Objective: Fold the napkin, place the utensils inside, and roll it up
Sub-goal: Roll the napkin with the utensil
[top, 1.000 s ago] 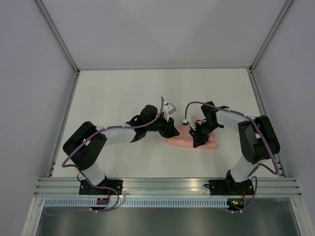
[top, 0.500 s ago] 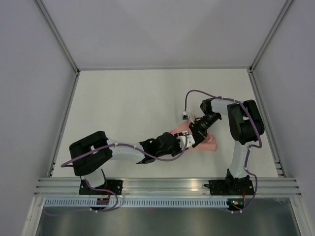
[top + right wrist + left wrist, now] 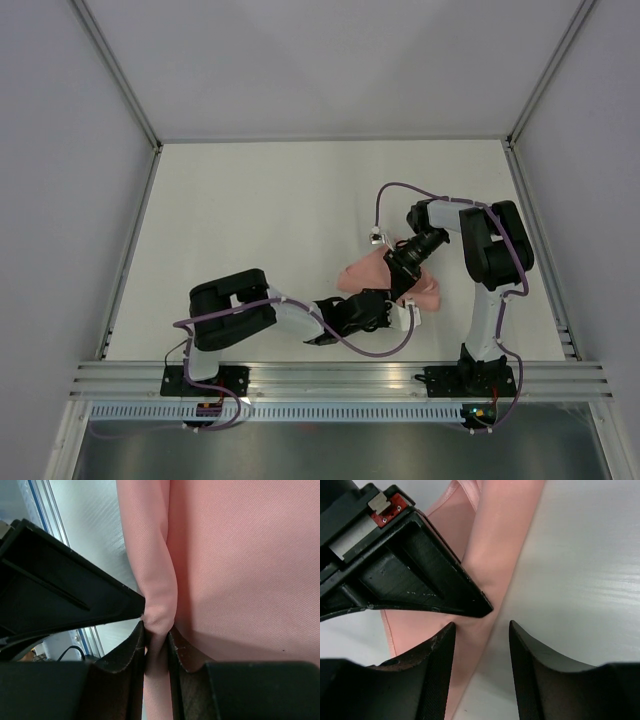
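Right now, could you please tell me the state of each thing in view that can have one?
napkin: bunched and creased, not rolled, one fold pinched.
right hand: shut on the napkin's fold.
left hand: open, the napkin's edge showing between its fingers, gripping nothing.

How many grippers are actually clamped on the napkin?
1. The right gripper is shut on a raised fold of the napkin. The left gripper is open, straddling the napkin's edge right beside it, not closed on anything.
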{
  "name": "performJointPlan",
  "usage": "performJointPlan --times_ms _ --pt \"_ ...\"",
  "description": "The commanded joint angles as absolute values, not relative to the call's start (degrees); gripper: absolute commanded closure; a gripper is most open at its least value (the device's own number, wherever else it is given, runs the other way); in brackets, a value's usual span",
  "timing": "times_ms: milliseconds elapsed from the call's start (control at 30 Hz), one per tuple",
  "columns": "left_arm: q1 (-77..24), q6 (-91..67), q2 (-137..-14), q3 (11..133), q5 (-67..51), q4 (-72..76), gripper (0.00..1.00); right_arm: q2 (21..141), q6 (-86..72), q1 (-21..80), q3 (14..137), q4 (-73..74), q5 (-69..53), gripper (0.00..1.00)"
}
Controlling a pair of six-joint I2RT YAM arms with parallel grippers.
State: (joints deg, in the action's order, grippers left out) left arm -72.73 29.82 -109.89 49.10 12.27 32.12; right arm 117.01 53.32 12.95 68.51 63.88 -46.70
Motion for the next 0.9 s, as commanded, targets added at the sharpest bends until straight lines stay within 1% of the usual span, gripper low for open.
performJointPlan --times_ms 0,233,433,500,533,600,633,700,733,800,833,867 --pt "-72.8 35.6 -113.6 51.1 14.9 34.4 0.47 119.9 56.7 13.0 68.4 57.4 -40.2 0.84" --pt "-72.5 34.8 -115.6 50.6 15.3 32.9 0.48 120.3 57.0 12.9 69.0 57.9 -40.2 0.84" --pt "-70.7 32.1 -115.5 50.3 12.5 28.1 0.54 120.2 57.0 12.7 69.3 58.1 -39.6 0.84" --pt "-70.1 31.3 -115.8 51.1 10.8 25.3 0.59 120.1 56.9 12.6 69.3 58.1 -39.6 0.84" --pt "-69.6 31.1 -115.8 51.3 9.4 24.4 0.65 120.2 56.9 12.6 69.3 58.2 -39.6 0.84" --pt "-69.2 30.2 -116.3 52.3 8.1 21.4 0.69 120.1 57.0 12.5 69.3 58.1 -39.5 0.84" --pt "-68.6 29.5 -116.4 52.6 6.4 20.1 0.74 119.9 56.9 12.3 69.3 57.8 -39.3 0.82" --pt "-68.5 28.9 -116.7 53.8 5.2 17.1 0.80 119.8 56.6 12.3 69.3 57.7 -39.0 0.78" --pt "-68.1 28.6 -116.9 54.1 2.9 15.9 0.84 119.6 56.6 12.3 69.3 57.6 -39.0 0.72" --pt "-67.7 27.7 -117.2 54.9 1.1 13.5 0.88 118.8 56.0 12.1 69.3 57.4 -38.8 0.63" --pt "-67.2 27.3 -117.2 55.3 -1.4 12.4 0.91 118.5 55.6 12.1 69.3 57.0 -38.7 0.54" --pt "-66.9 26.8 -117.3 55.9 -2.5 11.3 0.92 117.5 55.4 12.0 69.3 57.0 -38.4 0.51"
